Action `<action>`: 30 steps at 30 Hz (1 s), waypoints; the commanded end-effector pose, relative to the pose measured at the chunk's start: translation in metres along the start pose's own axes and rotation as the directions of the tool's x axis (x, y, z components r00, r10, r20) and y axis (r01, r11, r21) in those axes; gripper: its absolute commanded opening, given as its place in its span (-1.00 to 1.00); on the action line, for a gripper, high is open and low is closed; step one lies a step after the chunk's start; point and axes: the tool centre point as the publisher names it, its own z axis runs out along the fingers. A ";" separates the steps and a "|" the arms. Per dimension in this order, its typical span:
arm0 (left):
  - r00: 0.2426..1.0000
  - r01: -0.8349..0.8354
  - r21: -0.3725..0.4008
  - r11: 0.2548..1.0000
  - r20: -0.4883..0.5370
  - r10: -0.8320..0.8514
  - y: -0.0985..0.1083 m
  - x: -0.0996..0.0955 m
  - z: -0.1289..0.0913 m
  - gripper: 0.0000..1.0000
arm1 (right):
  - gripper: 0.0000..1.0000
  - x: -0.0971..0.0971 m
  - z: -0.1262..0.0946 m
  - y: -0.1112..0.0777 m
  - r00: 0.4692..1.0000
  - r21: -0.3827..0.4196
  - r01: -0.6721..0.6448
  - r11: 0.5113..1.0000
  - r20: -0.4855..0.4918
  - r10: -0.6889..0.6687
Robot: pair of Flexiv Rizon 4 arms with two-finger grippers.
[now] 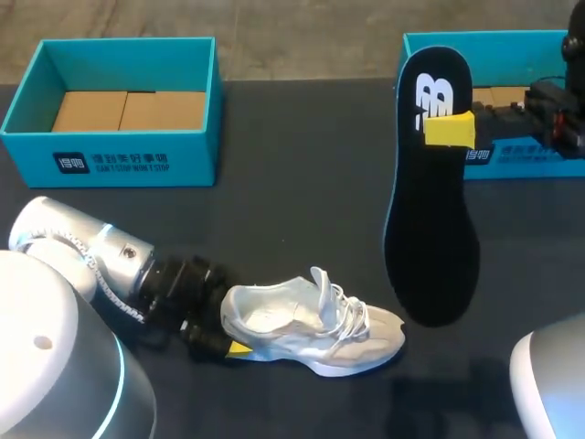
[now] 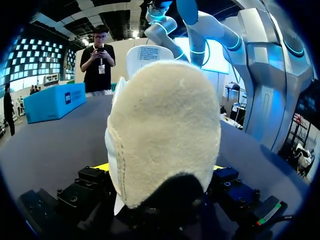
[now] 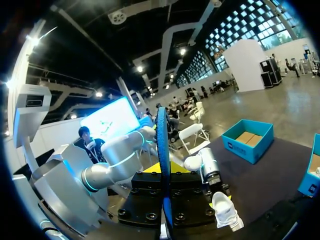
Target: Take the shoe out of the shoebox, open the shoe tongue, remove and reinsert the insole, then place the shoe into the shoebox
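A white sneaker (image 1: 315,325) sits upright on the dark table, toe to the right. Its heel sits between the fingers of my left gripper (image 1: 228,327), which stands open; one yellow tip shows at the near side of the heel. In the left wrist view the sneaker's heel (image 2: 165,135) fills the space ahead of the left gripper (image 2: 160,170). My right gripper (image 1: 448,130) is shut on a black insole (image 1: 431,219), held upright above the table. The right wrist view shows the insole (image 3: 162,150) edge-on between the right gripper's (image 3: 163,175) fingers, with the sneaker (image 3: 226,210) below.
An open teal shoebox (image 1: 119,151) stands at the back left. A second teal shoebox (image 1: 521,155) stands at the back right, partly behind the insole and my right arm. Dark tabletop (image 1: 302,201) lies between the boxes and the sneaker.
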 end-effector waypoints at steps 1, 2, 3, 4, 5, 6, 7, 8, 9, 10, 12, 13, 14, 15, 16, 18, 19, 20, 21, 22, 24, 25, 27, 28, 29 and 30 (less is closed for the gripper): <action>1.000 0.003 -0.044 0.999 0.019 -0.003 -0.006 0.004 -0.006 1.00 | -1.00 -0.002 0.003 0.003 1.000 0.006 -0.002 1.000 -0.002 0.002; 1.000 0.010 -0.055 0.998 0.029 -0.008 -0.004 0.004 -0.007 1.00 | -1.00 -0.002 0.003 0.003 1.000 0.006 -0.002 1.000 -0.002 0.002; 0.999 0.014 -0.064 0.998 0.035 -0.011 -0.003 0.003 -0.007 1.00 | -1.00 -0.002 0.003 0.003 1.000 0.006 -0.002 1.000 -0.002 0.002; 0.999 0.016 -0.065 0.998 0.035 -0.013 -0.003 0.003 -0.007 1.00 | -1.00 -0.002 0.003 0.003 1.000 0.006 -0.002 1.000 -0.002 0.002; 0.999 0.017 -0.066 0.998 0.034 -0.014 -0.003 0.003 -0.008 1.00 | -1.00 -0.002 0.003 0.003 1.000 0.006 -0.002 1.000 -0.002 0.002; 0.999 0.019 -0.070 0.997 0.035 -0.017 -0.003 0.004 -0.009 1.00 | -1.00 -0.002 0.003 0.003 1.000 0.006 -0.002 1.000 -0.002 0.002; 0.999 0.025 -0.073 0.997 0.033 -0.022 -0.003 0.004 -0.011 1.00 | -1.00 -0.002 0.003 0.003 1.000 0.006 -0.002 1.000 -0.002 0.002; 0.999 0.025 -0.086 0.996 0.030 -0.023 -0.003 0.004 -0.013 1.00 | -1.00 -0.002 0.003 0.003 1.000 0.006 -0.002 1.000 -0.002 0.002; 0.999 0.026 -0.099 0.995 0.024 -0.023 -0.003 0.005 -0.014 1.00 | -1.00 -0.002 0.003 0.003 1.000 0.006 -0.002 1.000 -0.002 0.002; 1.000 0.026 -0.112 0.993 0.019 -0.024 -0.003 0.005 -0.016 1.00 | -1.00 -0.002 0.003 0.003 1.000 0.006 -0.002 1.000 -0.002 0.002; 1.000 0.023 -0.131 0.991 0.009 -0.022 -0.002 0.006 -0.019 1.00 | -1.00 -0.002 0.003 0.003 1.000 0.006 -0.002 1.000 -0.002 0.002; 1.000 0.021 -0.146 0.989 0.006 -0.020 -0.002 0.007 -0.021 1.00 | -1.00 -0.002 0.003 0.003 1.000 0.006 -0.002 1.000 -0.002 0.002; 1.000 0.022 -0.160 0.987 0.006 -0.021 -0.001 0.007 -0.024 1.00 | -1.00 -0.002 0.003 0.003 1.000 0.006 -0.002 1.000 -0.002 0.002; 1.000 0.022 -0.164 0.986 0.006 -0.022 0.000 0.007 -0.026 1.00 | -1.00 -0.002 0.003 0.003 1.000 0.006 -0.002 1.000 -0.002 0.002; 1.000 0.025 -0.179 0.983 0.012 -0.023 0.001 0.007 -0.028 1.00 | -1.00 -0.002 0.003 0.003 1.000 0.006 -0.002 1.000 -0.002 0.002; 0.999 0.031 -0.210 0.977 0.022 -0.027 0.004 0.006 -0.034 1.00 | -1.00 -0.002 0.003 0.003 1.000 0.006 -0.002 1.000 -0.002 0.002; 0.999 0.035 -0.223 0.974 0.026 -0.030 0.004 0.006 -0.036 1.00 | -1.00 -0.002 0.003 0.003 1.000 0.006 -0.002 1.000 -0.002 0.002; 0.999 0.039 -0.238 0.971 0.030 -0.033 0.005 0.005 -0.038 1.00 | -1.00 -0.002 0.003 0.003 1.000 0.006 -0.002 1.000 -0.002 0.002; 0.999 0.043 -0.250 0.967 0.034 -0.036 0.006 0.005 -0.040 1.00 | -1.00 -0.002 0.003 0.003 1.000 0.006 -0.002 1.000 -0.002 0.002; 0.999 0.048 -0.260 0.964 0.035 -0.041 0.006 0.006 -0.042 1.00 | -1.00 -0.002 0.003 0.003 1.000 0.006 -0.002 1.000 -0.002 0.002; 0.998 0.058 -0.287 0.956 0.045 -0.047 0.007 0.007 -0.046 1.00 | -1.00 -0.002 0.003 0.003 1.000 0.006 -0.002 1.000 -0.002 0.002; 0.998 0.062 -0.299 0.952 0.047 -0.050 0.007 0.007 -0.048 1.00 | -1.00 -0.002 0.003 0.003 1.000 0.006 -0.002 1.000 -0.002 0.002; 0.997 0.065 -0.342 0.937 0.050 -0.050 0.007 0.008 -0.050 1.00 | -1.00 -0.002 0.003 0.003 1.000 0.006 -0.002 1.000 -0.002 0.002; 0.997 0.070 -0.355 0.932 0.048 -0.056 0.008 0.009 -0.052 1.00 | -1.00 -0.002 0.003 0.003 1.000 0.006 -0.002 1.000 -0.002 0.002; 0.997 0.071 -0.379 0.923 0.048 -0.057 0.007 0.010 -0.054 1.00 | -1.00 -0.002 0.003 0.003 1.000 0.006 -0.002 1.000 -0.002 0.002; 0.997 0.074 -0.407 0.911 0.049 -0.059 0.007 0.011 -0.056 1.00 | -1.00 -0.002 0.003 0.003 1.000 0.006 -0.002 1.000 -0.002 0.002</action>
